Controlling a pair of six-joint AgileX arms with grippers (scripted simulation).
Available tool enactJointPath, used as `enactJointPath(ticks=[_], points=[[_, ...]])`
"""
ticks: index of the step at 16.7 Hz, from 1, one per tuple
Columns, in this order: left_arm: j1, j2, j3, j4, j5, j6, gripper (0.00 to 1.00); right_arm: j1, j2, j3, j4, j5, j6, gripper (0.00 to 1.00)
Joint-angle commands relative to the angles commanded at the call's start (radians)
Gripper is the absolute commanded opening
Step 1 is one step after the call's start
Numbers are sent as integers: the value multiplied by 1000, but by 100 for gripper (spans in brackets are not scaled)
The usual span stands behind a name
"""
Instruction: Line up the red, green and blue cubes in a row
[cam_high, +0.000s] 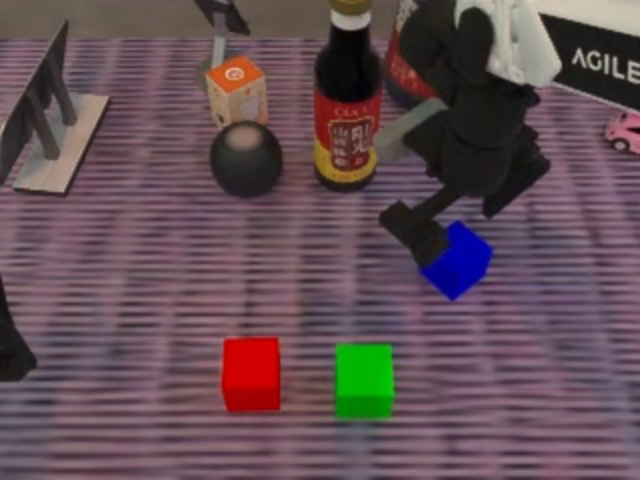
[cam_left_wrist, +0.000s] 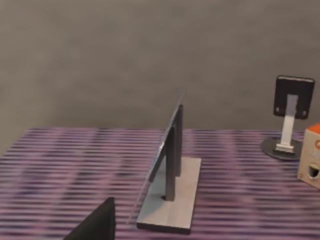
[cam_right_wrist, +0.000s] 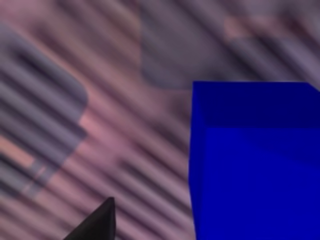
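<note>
Striped purple table (cam_high: 120, 290): right hand (cam_high: 445, 240) reaches down, open above the tilted blue cube (cam_high: 460, 262).

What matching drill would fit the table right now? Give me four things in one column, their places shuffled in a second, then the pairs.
Things:
1. red cube
2. green cube
3. blue cube
4. dark ball

Places:
A. at the right claw, behind the other two cubes and turned askew
B. front row, on the left
C. far side, in front of the orange box, left of the sauce bottle
D. front row, to the right of its neighbour

Pairs: 1-B, 2-D, 3-A, 4-C

The left arm is parked at the table's left edge.
</note>
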Motion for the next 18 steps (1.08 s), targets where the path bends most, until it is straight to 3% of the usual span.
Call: enactJointPath(ticks=[5,10,18], points=[[0,0,0,0,0,0,100,-1,62,-134,204,1,0,100],[0,0,0,0,0,0,100,-1,73,-156,232,1,0,100],[0,0,0,0,0,0,100,-1,73,-156,232,1,0,40]])
